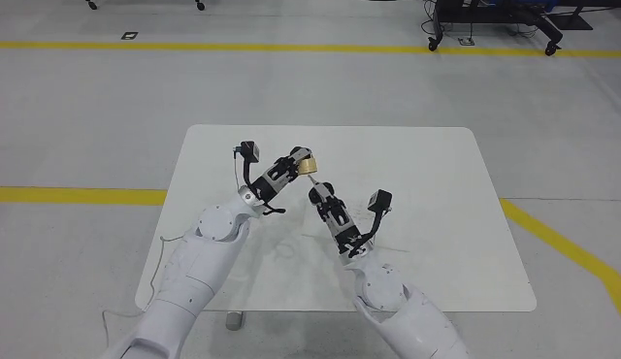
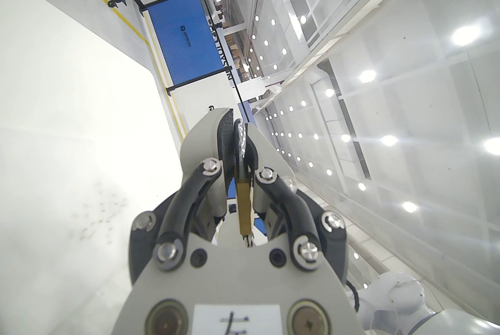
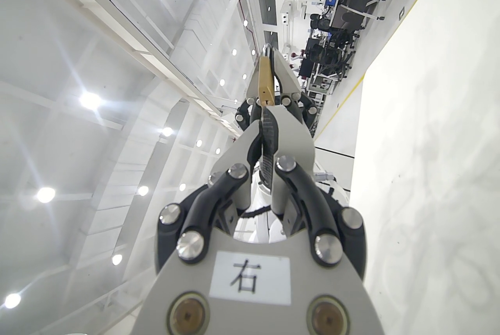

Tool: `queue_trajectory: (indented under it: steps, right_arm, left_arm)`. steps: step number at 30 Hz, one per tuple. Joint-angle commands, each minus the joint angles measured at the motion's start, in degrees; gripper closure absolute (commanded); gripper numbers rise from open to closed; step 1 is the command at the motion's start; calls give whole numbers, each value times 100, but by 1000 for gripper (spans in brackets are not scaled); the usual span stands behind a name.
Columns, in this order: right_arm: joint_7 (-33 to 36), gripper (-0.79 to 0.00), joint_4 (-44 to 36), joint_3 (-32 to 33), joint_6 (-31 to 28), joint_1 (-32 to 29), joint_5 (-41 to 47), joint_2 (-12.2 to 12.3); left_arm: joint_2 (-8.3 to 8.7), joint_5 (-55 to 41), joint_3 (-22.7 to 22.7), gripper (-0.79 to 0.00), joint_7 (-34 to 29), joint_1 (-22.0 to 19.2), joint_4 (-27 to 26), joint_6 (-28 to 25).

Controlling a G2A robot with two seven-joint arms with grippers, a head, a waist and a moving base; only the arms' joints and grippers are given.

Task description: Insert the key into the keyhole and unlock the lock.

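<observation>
Brass rectangular padlock (image 1: 306, 165) sits clamped in the left hand (image 2: 237, 129) above the white worktop (image 1: 437, 223); the right hand (image 3: 267, 117), pinched shut, has the padlock's base just ahead of it.

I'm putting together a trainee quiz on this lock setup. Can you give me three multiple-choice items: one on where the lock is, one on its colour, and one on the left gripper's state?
1. Where is the lock?
A. Held over the table by the left gripper
B. Lying flat on the table
C. On the floor

2. What colour is the lock's body?
A. Red
B. Blue
C. Brass yellow

3. The left gripper is:
A. wide open, away from the lock
B. shut on the lock
C. open, resting on the table

Answers:
1 A: the top view shows the lock in the gripper over the table.
2 C: the body looks brass yellow in every view.
3 B: the left wrist view shows the fingers pressed on the lock's top.
</observation>
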Motion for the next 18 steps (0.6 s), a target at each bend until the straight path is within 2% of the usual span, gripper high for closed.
queue_trajectory:
  steps: [1, 18]
  right_arm:
    - [-65, 0, 13, 14, -6, 11, -49, -16]
    - [-190, 0, 86, -7, 73, 2, -354, -160]
  left_arm:
    - [-2, -8, -4, 0, -10, 0, -3, 0]
    - [-14, -7, -58, 0, -40, 18, -27, 16]
